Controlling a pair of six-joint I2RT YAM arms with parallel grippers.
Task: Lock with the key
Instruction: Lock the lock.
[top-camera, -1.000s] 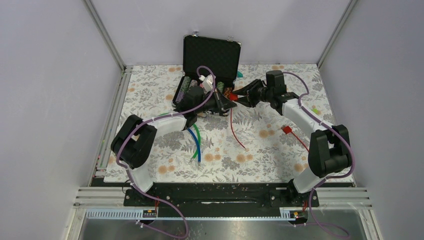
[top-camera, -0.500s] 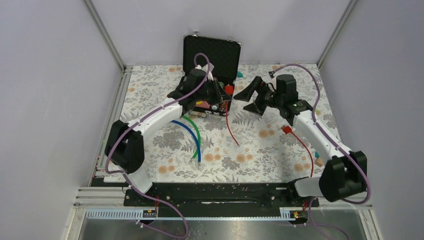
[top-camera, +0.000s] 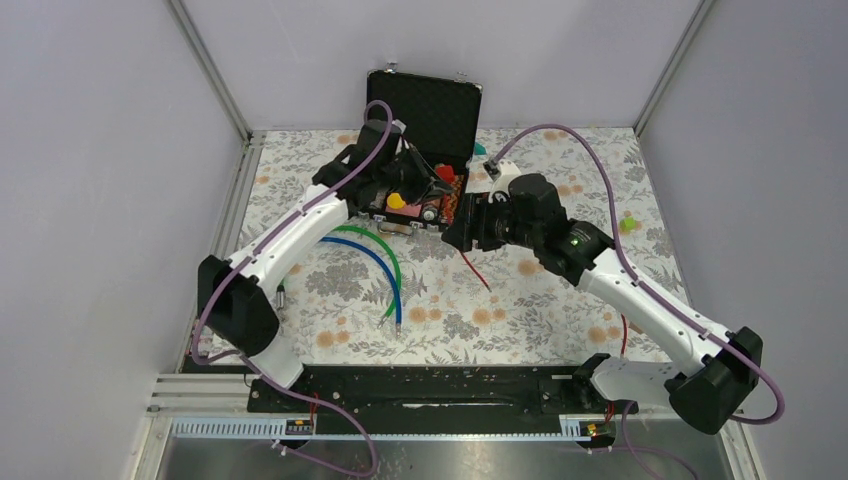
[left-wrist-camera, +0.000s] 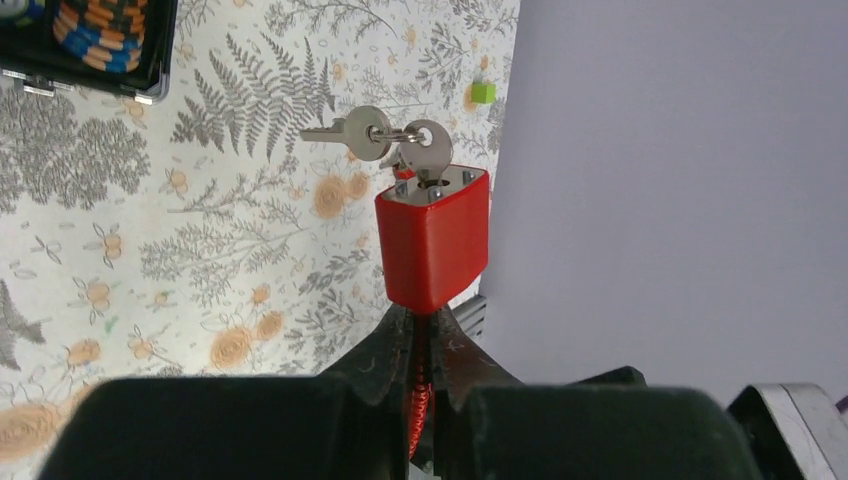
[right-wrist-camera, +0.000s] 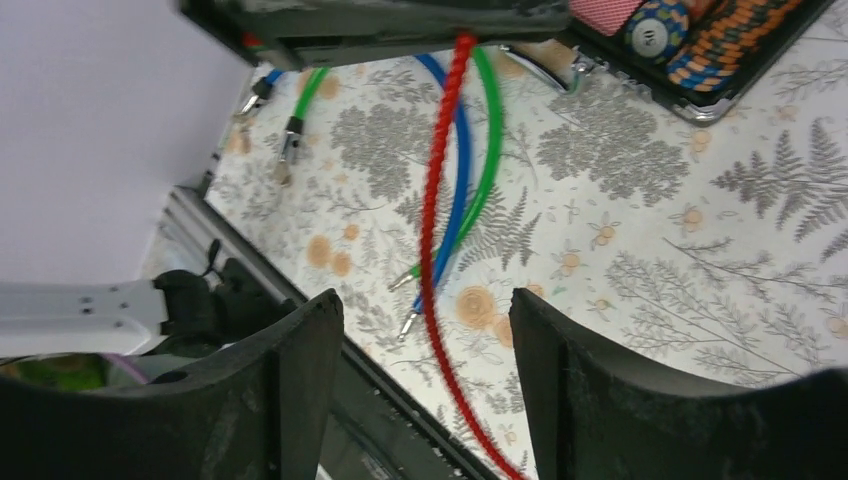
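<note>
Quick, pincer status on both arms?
Left pincer: closed, holding the red padlock, with the keys in it.
Right pincer: open, holding nothing.

- A robotics lab test cell, not a home or a shop.
- Plain pale grey panel walls (top-camera: 100, 200) close in to the left, to the right and beyond both sets of jaws. They are joined by bare aluminium frame posts (top-camera: 208, 70).
- Under the jaws, a floral-print cloth (top-camera: 540, 300) covers the surface.
- At the near edge of the table, two white-and-black robot arms (top-camera: 640, 300) are bolted to a black mounting plate (top-camera: 430, 385), with a slotted white cable duct (top-camera: 400, 428) in front of it.
- Purple sheathed cables (top-camera: 560, 127) loop along the arms.
- A green plug-ended lead (top-camera: 360, 230) and a blue plug-ended lead (top-camera: 350, 245) lie loose below the right jaws.
</note>
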